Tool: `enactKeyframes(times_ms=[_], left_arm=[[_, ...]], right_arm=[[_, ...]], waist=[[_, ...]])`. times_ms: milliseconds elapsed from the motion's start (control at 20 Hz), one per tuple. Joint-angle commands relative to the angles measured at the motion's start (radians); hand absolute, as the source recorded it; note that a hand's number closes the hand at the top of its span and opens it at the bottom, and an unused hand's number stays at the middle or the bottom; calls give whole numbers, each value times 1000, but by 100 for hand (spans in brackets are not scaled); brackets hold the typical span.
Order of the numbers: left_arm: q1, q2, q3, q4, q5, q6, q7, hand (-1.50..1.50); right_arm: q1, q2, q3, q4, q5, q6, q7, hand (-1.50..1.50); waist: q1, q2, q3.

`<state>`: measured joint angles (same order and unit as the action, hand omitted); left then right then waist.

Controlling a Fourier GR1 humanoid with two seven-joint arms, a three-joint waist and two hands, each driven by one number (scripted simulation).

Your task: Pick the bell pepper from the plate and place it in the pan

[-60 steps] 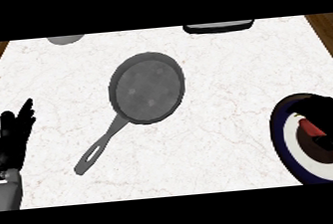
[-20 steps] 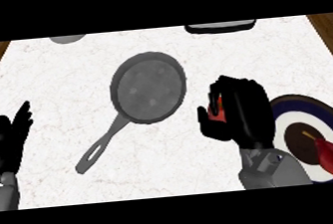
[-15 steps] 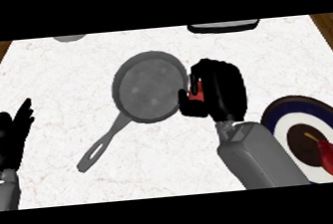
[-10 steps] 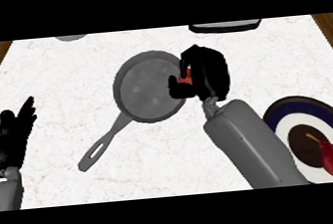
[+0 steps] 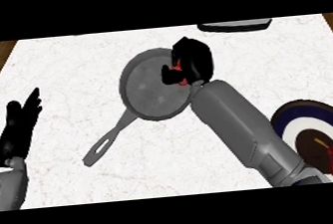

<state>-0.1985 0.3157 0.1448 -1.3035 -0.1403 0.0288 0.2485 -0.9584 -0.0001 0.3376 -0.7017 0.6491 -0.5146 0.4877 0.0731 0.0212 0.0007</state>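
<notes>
White marbled counter (image 5: 69, 67) carries a grey pan (image 5: 153, 91) at centre, handle toward 7 o'clock. Right hand (image 5: 193, 60) over the pan's 2 o'clock rim, fingers curled round the red bell pepper (image 5: 177, 77). Plate (image 5: 308, 131) at 4 o'clock, with a red item on it. Left hand (image 5: 19, 128) rests at 9 o'clock, fingers straight.
</notes>
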Motion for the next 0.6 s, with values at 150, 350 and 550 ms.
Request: enactKeyframes(times_ms=[150,350,550], left_arm=[[-58,-2,-18,23,-4,-21,-4,0],[-59,14,-11,15,1,-36,-14,0],[-68,-24,-46,23,-8,-34,-2,0]], right_arm=[[-46,0,-13,166,-209,-84,-154,150],[-44,0,-56,210,-327,-69,-211,-150],[-61,0,-29,245,-395,-74,-269,-150]], waist=[[54,21,1],[79,27,2],[99,29,2]])
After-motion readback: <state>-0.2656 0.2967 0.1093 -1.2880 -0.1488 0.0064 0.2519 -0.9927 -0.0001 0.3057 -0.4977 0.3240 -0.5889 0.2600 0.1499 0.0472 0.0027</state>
